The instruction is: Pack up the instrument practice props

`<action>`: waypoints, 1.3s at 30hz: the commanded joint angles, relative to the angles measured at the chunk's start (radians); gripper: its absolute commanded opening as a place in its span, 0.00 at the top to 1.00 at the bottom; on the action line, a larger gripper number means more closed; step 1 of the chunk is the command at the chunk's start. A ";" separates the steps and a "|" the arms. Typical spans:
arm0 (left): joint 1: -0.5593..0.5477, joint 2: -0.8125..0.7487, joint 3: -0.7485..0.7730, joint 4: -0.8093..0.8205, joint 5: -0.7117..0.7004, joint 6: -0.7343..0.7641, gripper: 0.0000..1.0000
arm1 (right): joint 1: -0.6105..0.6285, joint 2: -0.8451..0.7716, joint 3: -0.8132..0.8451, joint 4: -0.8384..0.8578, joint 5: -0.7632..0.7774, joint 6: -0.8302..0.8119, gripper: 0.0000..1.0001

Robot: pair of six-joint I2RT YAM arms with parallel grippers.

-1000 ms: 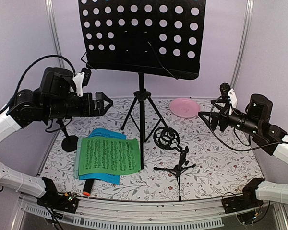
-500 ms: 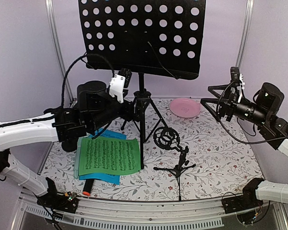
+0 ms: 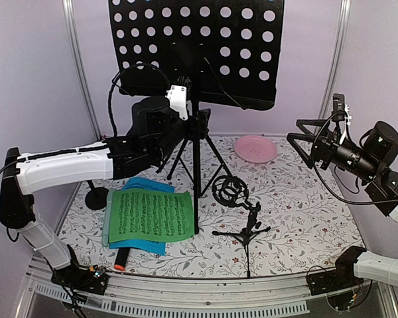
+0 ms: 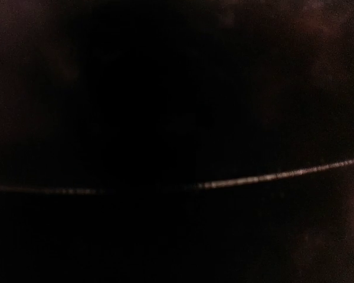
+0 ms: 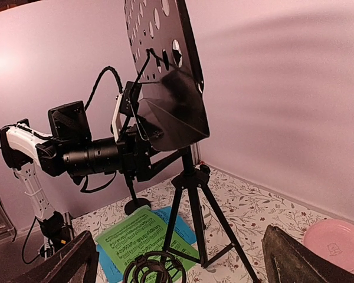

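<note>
Black perforated tripod sheet-music rack (image 3: 196, 53): we are judging its grasp underway, left gripper (image 3: 199, 126) at the post, jaws untellable, right gripper (image 3: 294, 130) spread empty; clamping firmly next.

Lab booth: lilac walls (image 3: 26, 73), aluminium posts (image 3: 81, 73)

A round pink plate (image 3: 255, 148) lies flat on the far right part of a table (image 3: 305, 218) covered in a white cloth printed with grey leaves and small flowers. Plain lilac walls (image 3: 33, 73) close in the back and both sides, with metal posts (image 3: 76, 66) at the back corners. A pale rail (image 3: 205, 291) runs along the near edge.
</note>
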 commanded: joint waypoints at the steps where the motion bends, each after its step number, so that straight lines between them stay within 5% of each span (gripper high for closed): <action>1: 0.028 0.045 0.053 0.031 -0.016 0.012 0.40 | 0.004 -0.012 -0.023 0.024 0.030 0.016 0.01; 3: 0.034 0.061 0.064 0.030 -0.008 0.011 0.58 | 0.004 -0.010 -0.017 0.016 0.033 0.011 0.01; 5: 0.045 0.088 0.086 0.006 -0.001 -0.022 0.67 | 0.004 -0.010 -0.016 0.013 0.035 0.005 0.01; 7: 0.056 0.118 0.106 -0.049 -0.007 -0.074 0.63 | 0.004 -0.009 -0.019 0.014 0.038 -0.003 0.01; 10: 0.052 0.129 0.093 -0.116 0.004 -0.140 0.40 | 0.004 -0.007 -0.017 -0.001 0.042 -0.011 0.01; 12: 0.046 0.116 0.046 -0.136 0.022 -0.193 0.44 | 0.005 -0.009 -0.020 -0.010 0.051 -0.011 0.01; 16: 0.040 0.094 -0.041 -0.141 0.010 -0.237 0.70 | 0.005 -0.013 -0.037 0.000 0.062 -0.009 0.01; 22: 0.042 0.115 0.000 -0.187 -0.011 -0.173 0.71 | 0.004 0.006 -0.037 0.017 0.056 -0.019 0.01; 27: 0.027 0.023 0.012 -0.238 0.028 -0.158 0.58 | 0.004 0.026 -0.026 0.018 0.053 -0.027 0.01; 33: -0.003 -0.148 -0.021 -0.273 -0.001 -0.084 0.04 | 0.004 0.039 -0.040 0.033 0.042 -0.036 0.01; 35: 0.014 -0.158 -0.098 -0.037 0.010 -0.004 0.01 | 0.005 0.047 -0.051 0.062 0.033 -0.049 0.01; 37: 0.087 -0.020 -0.032 0.146 0.052 0.071 0.01 | 0.004 0.070 -0.053 0.097 0.021 -0.103 0.01; 39: 0.208 0.277 0.320 -0.067 0.093 -0.049 0.01 | 0.004 0.109 -0.023 0.098 0.039 -0.156 0.01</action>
